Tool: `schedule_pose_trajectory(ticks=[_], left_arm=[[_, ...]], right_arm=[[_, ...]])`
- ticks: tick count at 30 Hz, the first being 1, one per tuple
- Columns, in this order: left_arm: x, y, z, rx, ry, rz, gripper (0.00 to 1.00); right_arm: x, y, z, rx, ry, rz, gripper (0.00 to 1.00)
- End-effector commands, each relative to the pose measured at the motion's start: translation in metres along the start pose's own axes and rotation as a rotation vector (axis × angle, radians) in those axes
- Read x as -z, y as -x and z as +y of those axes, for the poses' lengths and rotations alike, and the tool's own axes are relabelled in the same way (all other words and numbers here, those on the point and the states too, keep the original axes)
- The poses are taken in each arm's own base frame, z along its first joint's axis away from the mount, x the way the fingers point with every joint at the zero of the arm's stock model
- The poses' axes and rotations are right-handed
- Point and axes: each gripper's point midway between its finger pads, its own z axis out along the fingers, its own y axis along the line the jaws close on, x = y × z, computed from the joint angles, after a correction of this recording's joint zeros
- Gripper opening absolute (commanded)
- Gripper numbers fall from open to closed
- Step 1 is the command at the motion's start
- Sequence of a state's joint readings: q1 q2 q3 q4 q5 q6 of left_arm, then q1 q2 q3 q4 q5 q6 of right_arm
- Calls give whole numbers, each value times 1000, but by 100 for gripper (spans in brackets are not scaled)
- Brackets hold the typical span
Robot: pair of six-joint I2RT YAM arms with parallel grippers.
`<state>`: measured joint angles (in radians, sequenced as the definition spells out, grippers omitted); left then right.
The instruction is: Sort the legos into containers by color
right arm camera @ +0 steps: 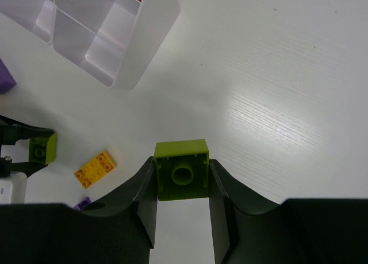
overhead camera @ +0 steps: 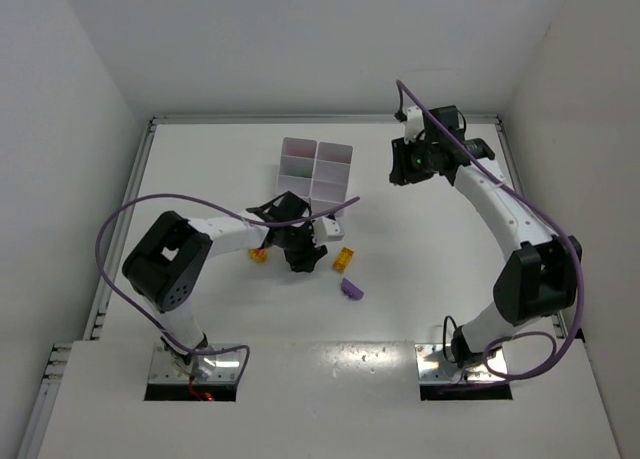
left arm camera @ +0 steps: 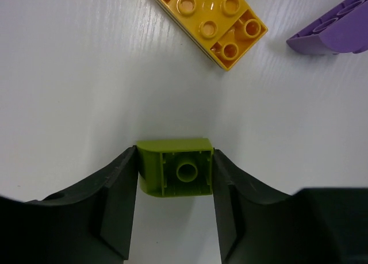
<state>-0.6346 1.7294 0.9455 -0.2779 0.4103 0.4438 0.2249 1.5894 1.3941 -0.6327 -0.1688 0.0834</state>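
White table (overhead camera: 200, 179) boxed in by plain white walls: the left gripper (left arm camera: 175, 160) is clamped on a lime-green brick (left arm camera: 175, 173), resting on or just above the surface (the view cannot settle which), near a yellow brick (left arm camera: 210, 19) and a purple brick (left arm camera: 330, 34). The right gripper (right arm camera: 183, 166), to the right of the white compartment tray (right arm camera: 144, 51), pinches a second lime-green brick (right arm camera: 183, 176), its jaws narrowed to the brick's width.
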Motion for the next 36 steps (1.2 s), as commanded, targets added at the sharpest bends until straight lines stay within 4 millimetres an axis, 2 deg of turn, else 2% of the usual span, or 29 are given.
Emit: schedule_pose_trajectory(ticks=[1, 3, 4, 6, 7, 9, 11, 12, 13, 15, 16, 19, 20, 21, 22, 23, 27, 30, 36], left_arm=[[0, 11, 6, -7, 21, -21, 21], [5, 13, 11, 5, 45, -30, 7], [9, 19, 9, -1, 36, -51, 5], [22, 21, 16, 48, 49, -88, 4], [35, 33, 18, 48, 57, -137, 3], [57, 41, 28, 109, 88, -197, 3], [86, 58, 38, 146, 137, -276, 1], [102, 67, 48, 217, 163, -322, 0], [114, 71, 53, 253, 181, -343, 0], [142, 84, 61, 295, 223, -404, 0], [157, 89, 68, 335, 248, -435, 0], [185, 94, 77, 373, 319, -489, 0], [192, 98, 78, 367, 336, -500, 0], [194, 95, 82, 387, 344, -504, 0], [200, 94, 84, 404, 357, -516, 0], [202, 92, 88, 422, 371, -517, 0], [210, 88, 93, 452, 389, -529, 0], [217, 89, 94, 449, 422, -537, 0], [218, 85, 95, 437, 444, -528, 0]], right_arm=[[14, 12, 3, 9, 8, -58, 1], [10, 13, 6, 29, 15, -57, 1], [7, 11, 14, 36, 41, -48, 1], [4, 20, 25, 61, 86, -66, 1], [-2, 22, 33, 72, 112, -59, 1], [-9, 29, 42, 101, 136, -63, 1], [-15, 45, 60, 166, 173, -92, 1], [-28, 43, 64, 170, 183, -68, 1], [-30, 56, 70, 182, 189, -89, 1], [-43, 64, 78, 198, 197, -92, 1], [-55, 69, 76, 197, 186, -88, 1], [-70, 79, 90, 211, 199, -101, 1], [-82, 72, 94, 213, 206, -76, 1], [-88, 73, 101, 226, 205, -79, 1], [-91, 77, 100, 227, 196, -85, 1], [-103, 71, 104, 233, 194, -64, 1], [-119, 81, 108, 239, 157, -74, 1], [-123, 78, 110, 208, 143, -57, 1], [-134, 69, 110, 164, 86, -36, 1]])
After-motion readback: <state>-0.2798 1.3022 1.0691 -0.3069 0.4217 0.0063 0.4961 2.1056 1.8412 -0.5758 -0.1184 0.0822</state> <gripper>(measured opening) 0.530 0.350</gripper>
